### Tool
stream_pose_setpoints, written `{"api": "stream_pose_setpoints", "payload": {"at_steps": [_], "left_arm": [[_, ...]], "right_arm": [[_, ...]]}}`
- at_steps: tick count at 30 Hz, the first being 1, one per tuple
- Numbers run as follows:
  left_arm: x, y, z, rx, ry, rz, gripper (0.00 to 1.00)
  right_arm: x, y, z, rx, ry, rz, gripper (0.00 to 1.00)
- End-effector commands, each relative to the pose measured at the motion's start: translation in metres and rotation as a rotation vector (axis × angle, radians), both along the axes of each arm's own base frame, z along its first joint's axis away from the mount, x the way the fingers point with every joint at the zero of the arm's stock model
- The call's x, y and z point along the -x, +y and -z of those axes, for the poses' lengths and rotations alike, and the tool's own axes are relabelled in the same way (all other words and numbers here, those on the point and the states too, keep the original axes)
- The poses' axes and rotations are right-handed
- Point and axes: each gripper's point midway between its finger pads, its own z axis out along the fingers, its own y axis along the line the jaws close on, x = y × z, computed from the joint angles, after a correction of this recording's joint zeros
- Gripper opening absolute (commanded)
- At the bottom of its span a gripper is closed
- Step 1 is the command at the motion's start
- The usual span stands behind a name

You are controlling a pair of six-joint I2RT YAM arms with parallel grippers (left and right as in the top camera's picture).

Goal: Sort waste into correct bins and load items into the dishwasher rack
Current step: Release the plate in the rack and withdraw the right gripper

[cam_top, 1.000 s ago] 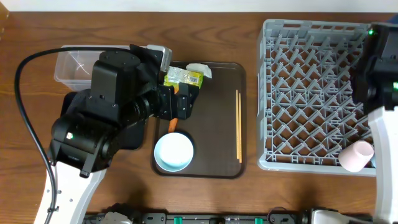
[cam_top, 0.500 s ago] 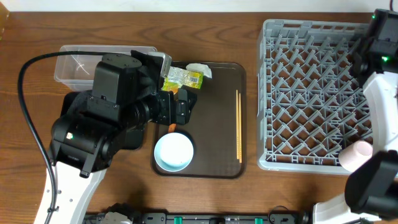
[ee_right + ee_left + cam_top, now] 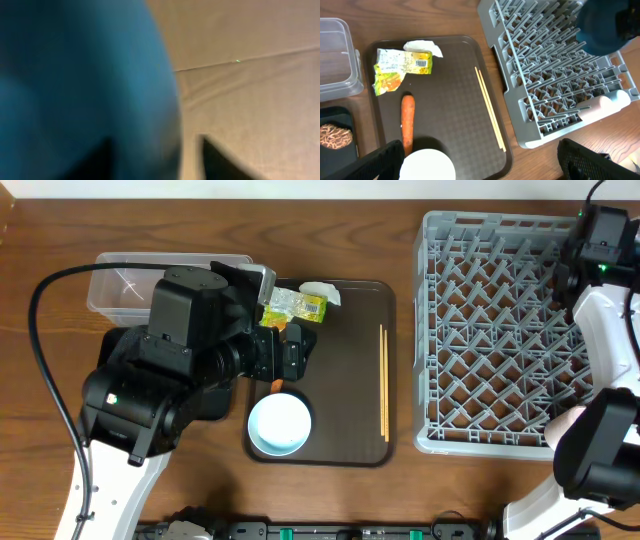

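My left gripper [image 3: 490, 167] hangs open over the dark brown serving tray [image 3: 455, 105], holding nothing, with the white-and-light-blue bowl [image 3: 280, 423] just under it. An orange carrot [image 3: 407, 122], a yellow-green wrapper [image 3: 400, 65], crumpled white paper [image 3: 422, 46] and the chopsticks [image 3: 383, 380] also lie on that tray. A brown lump [image 3: 335, 136] sits in the black bin [image 3: 340, 117], next to the clear tub [image 3: 125, 285]. My right gripper [image 3: 154, 137] is at the grey rack's [image 3: 500, 330] far right corner. Its jaws are apart around the rim of the blurred dark blue dish [image 3: 75, 75].
A pink cup [image 3: 610, 105] lies on its side at the rack's near right corner, partly hidden by my right arm [image 3: 610, 320] in the overhead view. My left arm [image 3: 150, 390] covers most of the black bin from above. Bare wooden tabletop surrounds everything.
My right arm has swung back along the rack's right edge, and its jaws have come apart. The left arm has barely moved and is still.
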Motion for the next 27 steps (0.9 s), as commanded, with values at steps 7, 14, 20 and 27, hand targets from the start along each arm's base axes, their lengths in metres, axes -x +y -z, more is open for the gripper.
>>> {"api": "stream_pose_setpoints", "payload": {"at_steps": [7, 14, 20, 27], "left_arm": [[0.004, -0.001, -0.006, 0.014, -0.01, 0.005, 0.98], [0.004, -0.001, -0.006, 0.014, -0.01, 0.005, 0.98], [0.004, -0.001, -0.006, 0.014, -0.01, 0.005, 0.98], [0.004, 0.0, -0.005, 0.012, -0.007, 0.005, 0.98]], "right_arm": [[-0.015, 0.027, 0.015, -0.053, 0.044, -0.097, 0.99], [-0.029, 0.071, 0.034, -0.148, 0.095, -0.231, 0.99], [-0.03, 0.099, 0.034, -0.164, 0.061, -0.249, 0.99], [-0.027, 0.112, 0.0, -0.146, -0.043, -0.265, 0.99]]}}
